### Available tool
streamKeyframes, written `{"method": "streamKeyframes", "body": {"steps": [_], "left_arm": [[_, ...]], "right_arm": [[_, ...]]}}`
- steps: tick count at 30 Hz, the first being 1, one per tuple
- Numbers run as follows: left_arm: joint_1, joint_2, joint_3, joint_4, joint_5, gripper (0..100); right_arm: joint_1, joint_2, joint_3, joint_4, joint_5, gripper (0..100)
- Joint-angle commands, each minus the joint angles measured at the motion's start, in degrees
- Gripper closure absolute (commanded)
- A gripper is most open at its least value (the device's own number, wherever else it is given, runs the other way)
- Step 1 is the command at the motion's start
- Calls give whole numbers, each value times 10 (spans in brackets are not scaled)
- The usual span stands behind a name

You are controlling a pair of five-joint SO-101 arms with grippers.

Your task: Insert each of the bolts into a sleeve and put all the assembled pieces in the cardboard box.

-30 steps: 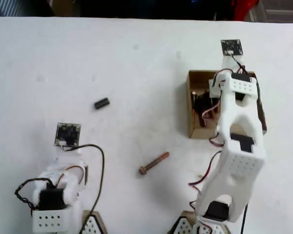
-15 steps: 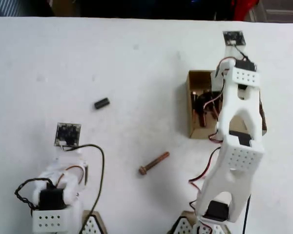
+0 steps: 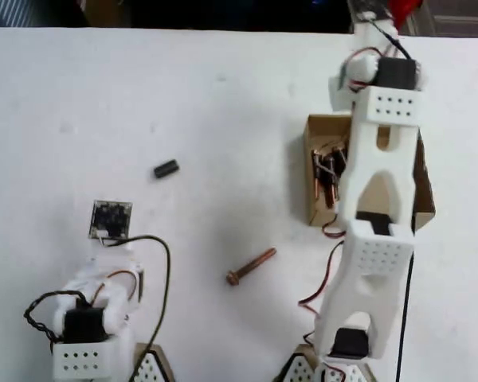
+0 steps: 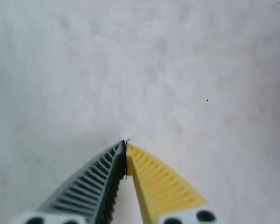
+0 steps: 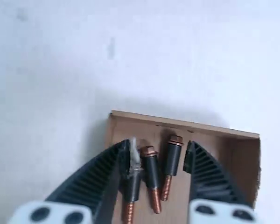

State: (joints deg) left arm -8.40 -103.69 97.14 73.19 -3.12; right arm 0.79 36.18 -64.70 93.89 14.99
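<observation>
The right claw (image 5: 157, 145) hangs spread wide above the cardboard box (image 3: 311, 135), where assembled pieces (image 5: 152, 170) lie. The left claw (image 4: 126, 143) is clenched empty over the table (image 3: 223, 95). A loose bolt (image 3: 251, 266) and a sleeve (image 3: 166, 169) lie well apart.

The left arm (image 3: 92, 318) sits folded at the near left. The left gripper (image 4: 126, 143) points down, its grey and yellow fingers pressed together at the tips. The right arm (image 3: 374, 231) reaches far out along the right side. The right gripper (image 5: 157, 148) faces down, its fingers spread apart.
</observation>
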Motion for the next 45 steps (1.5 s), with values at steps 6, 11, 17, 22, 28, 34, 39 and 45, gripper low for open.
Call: {"method": "streamKeyframes", "body": {"steps": [6, 11, 17, 22, 28, 34, 39, 45], "left_arm": [[4, -6, -2, 4, -6, 975], [4, -6, -2, 4, -6, 975], [4, -6, -2, 4, -6, 975], [4, -6, -2, 4, -6, 975], [4, -6, -2, 4, -6, 975], [4, -6, -2, 4, -6, 975], [4, -6, -2, 4, -6, 975], [4, -6, -2, 4, -6, 975]], "right_arm": [[-61, -17, -251, 73, -82, 829], [-86, -17, -254, 73, -103, 829], [-112, -29, -257, 73, -102, 829], [-129, -81, -257, 73, -102, 829], [-134, -162, -252, 73, -100, 829], [-133, -203, -251, 73, -98, 829], [-130, -202, -251, 73, -98, 829], [-131, -202, -251, 73, -99, 829]]}}
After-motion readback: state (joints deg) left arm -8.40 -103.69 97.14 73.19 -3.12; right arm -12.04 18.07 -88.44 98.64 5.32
